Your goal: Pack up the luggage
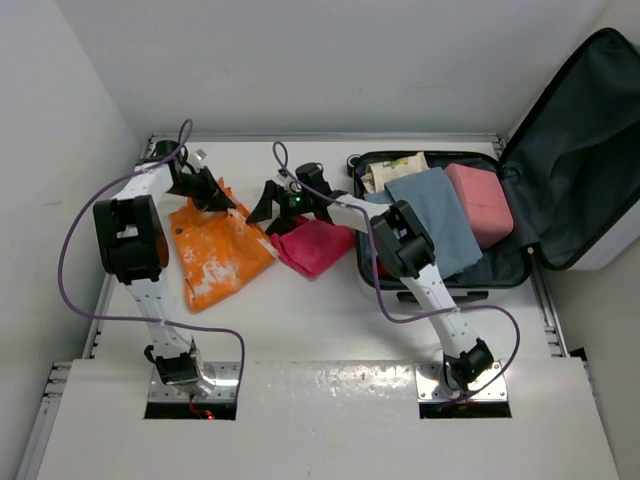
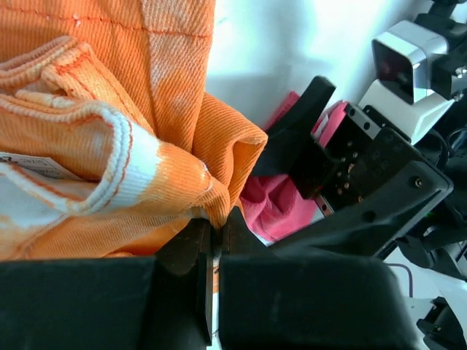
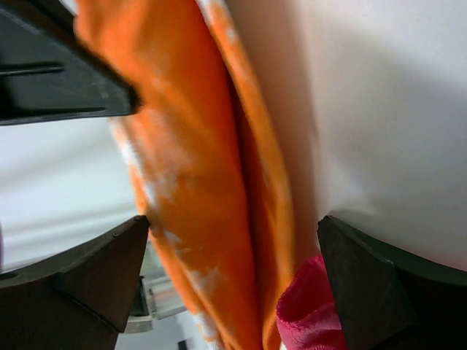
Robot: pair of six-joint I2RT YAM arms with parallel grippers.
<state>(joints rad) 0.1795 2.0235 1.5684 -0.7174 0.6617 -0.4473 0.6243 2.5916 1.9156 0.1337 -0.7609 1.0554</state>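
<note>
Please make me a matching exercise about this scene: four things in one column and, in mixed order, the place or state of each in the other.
1. orange garment
2. crimson cloth
3. blue towel
4. right pincer

A. inside the luggage
B. open
C. pinched by the left pincer
D. on the table, between orange garment and luggage

Pairs: 1-C, 2-D, 3-A, 4-B

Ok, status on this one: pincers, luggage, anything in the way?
Left pincer shut on orange garment. Right pincer open by pink cloth. Luggage open, partly packed. Right arm overhangs its left side.
</note>
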